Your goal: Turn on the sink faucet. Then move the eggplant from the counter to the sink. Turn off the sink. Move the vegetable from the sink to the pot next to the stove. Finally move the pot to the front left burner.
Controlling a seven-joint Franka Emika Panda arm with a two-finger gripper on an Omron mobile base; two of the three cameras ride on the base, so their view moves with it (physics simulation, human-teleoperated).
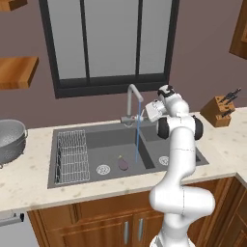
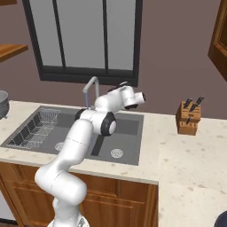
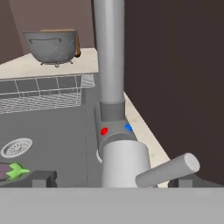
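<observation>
— Dark fingertips (image 3: pixel 43 178) are barely peeking up; I'm not able to tell how the gripper (image 3: pixel 111 181) is set. It's hovering at the sink faucet (image 1: pixel 131 103), by the lever (image 3: pixel 168 169).

— And the eggplant (image 1: pixel 123 163)?

— It's lying in the sink (image 1: pixel 96 144), near the front edge beside a drain (image 1: pixel 103 169), while water (image 1: pixel 137 132) is running.

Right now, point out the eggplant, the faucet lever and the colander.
eggplant (image 1: pixel 123 163), left base view, its purple body on the sink floor.
faucet lever (image 3: pixel 168 170), hand view, mid-shaft of the lever.
colander (image 3: pixel 51 45), hand view, its perforated wall.
</observation>
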